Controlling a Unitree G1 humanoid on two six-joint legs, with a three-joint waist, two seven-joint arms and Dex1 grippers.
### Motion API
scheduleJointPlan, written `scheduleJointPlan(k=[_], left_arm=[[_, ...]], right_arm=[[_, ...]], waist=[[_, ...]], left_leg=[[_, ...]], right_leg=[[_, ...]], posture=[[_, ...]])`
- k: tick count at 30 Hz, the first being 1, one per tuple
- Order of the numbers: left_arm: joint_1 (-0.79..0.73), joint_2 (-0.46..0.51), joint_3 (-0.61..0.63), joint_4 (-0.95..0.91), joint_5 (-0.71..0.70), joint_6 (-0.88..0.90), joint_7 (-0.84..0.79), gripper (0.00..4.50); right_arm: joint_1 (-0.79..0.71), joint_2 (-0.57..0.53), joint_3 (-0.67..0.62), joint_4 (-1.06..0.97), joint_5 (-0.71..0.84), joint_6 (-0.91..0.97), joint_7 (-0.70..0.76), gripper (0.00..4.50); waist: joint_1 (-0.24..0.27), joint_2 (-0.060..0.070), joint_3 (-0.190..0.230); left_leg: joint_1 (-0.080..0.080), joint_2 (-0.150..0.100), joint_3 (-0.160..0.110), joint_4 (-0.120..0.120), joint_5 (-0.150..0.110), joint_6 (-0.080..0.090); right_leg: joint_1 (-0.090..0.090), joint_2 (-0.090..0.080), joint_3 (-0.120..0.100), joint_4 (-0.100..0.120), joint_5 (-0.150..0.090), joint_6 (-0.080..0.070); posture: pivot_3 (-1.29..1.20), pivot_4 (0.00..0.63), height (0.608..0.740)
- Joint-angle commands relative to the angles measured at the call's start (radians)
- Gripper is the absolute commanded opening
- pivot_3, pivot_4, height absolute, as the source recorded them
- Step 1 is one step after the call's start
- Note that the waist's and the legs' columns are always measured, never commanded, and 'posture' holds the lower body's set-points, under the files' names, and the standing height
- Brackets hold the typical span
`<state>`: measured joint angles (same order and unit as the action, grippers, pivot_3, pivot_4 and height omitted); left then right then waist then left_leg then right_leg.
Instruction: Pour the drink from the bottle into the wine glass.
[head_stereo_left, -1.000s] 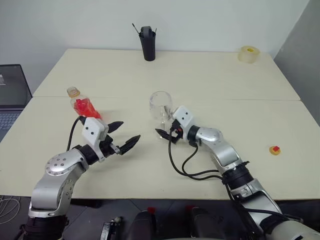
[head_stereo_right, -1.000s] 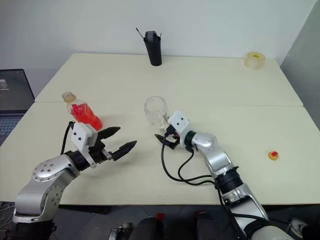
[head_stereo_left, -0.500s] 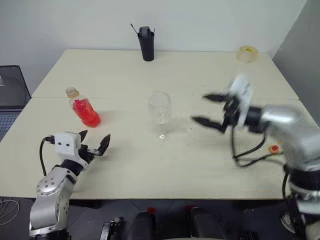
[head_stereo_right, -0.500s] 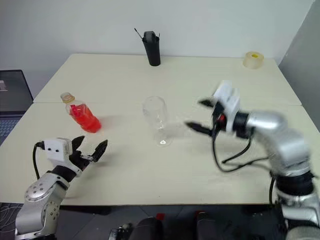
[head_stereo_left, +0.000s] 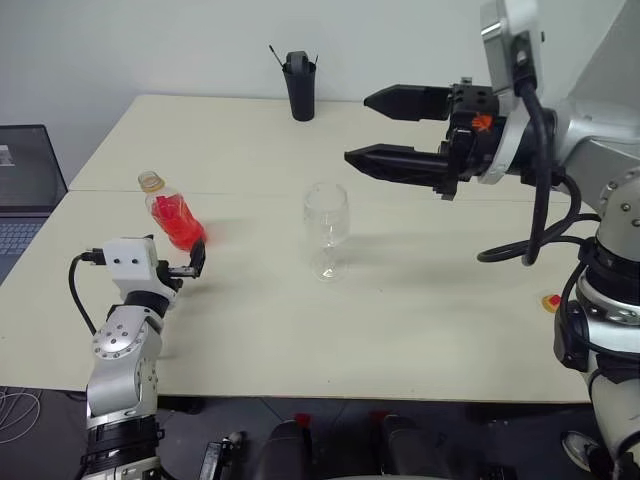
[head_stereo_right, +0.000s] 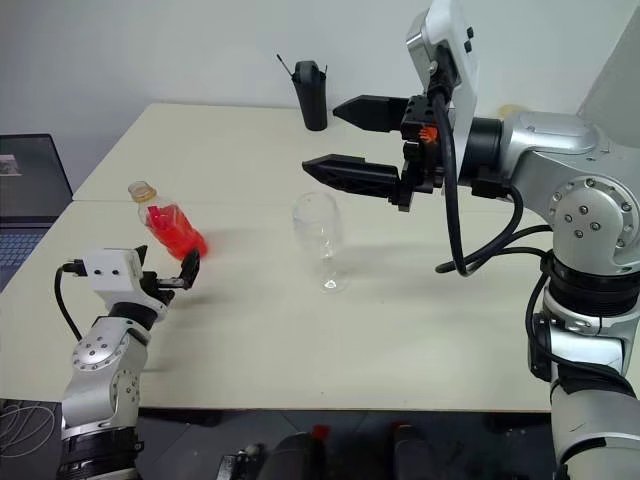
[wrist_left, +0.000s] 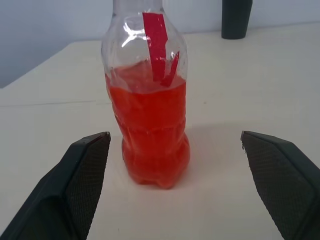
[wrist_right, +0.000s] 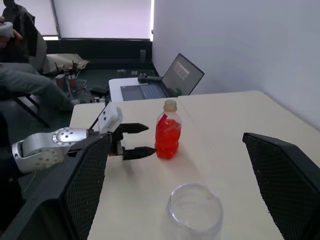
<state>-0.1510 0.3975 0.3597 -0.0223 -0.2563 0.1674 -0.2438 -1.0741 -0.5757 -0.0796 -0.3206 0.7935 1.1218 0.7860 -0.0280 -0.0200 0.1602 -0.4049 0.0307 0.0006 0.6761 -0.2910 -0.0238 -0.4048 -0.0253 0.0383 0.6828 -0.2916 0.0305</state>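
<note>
Bottle of red drink stands uncapped on the table, just ahead of our left gripper, whose fingers are spread wide and grasp nothing. Near the table's middle we see the wine glass upright, its bowl without drink. Above and to the right of it our right gripper hangs released, fingers apart. A black cup sits at the far edge.

bright even indoor light, soft shadows on the table, sharp frames, no motion blur
</note>
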Motion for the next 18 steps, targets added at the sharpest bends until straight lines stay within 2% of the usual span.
scheduleJointPlan(k=[1, 18], left_arm=[[-0.026, 0.001, 0.008, 0.004, 0.008, -0.012, 0.023, 4.50], [-0.205, 0.009, -0.042, 0.209, 0.080, -0.065, 0.069, 4.50]], right_arm=[[-0.007, -0.018, 0.000, -0.018, 0.018, -0.014, 0.003, 4.49], [0.014, -0.006, 0.009, -0.020, 0.027, -0.017, -0.059, 4.49]], waist=[[0.000, 0.000, 0.000], [0.000, 0.000, 0.000]], left_leg=[[0.000, 0.000, 0.000, 0.000, 0.000, 0.000], [-0.001, 0.000, 0.000, 0.000, 0.000, 0.000]], right_leg=[[0.000, 0.000, 0.000, 0.000, 0.000, 0.000], [0.000, 0.000, 0.000, 0.000, 0.000, 0.000]], posture=[[0.00, 0.150, 0.740], [0.00, 0.150, 0.740]])
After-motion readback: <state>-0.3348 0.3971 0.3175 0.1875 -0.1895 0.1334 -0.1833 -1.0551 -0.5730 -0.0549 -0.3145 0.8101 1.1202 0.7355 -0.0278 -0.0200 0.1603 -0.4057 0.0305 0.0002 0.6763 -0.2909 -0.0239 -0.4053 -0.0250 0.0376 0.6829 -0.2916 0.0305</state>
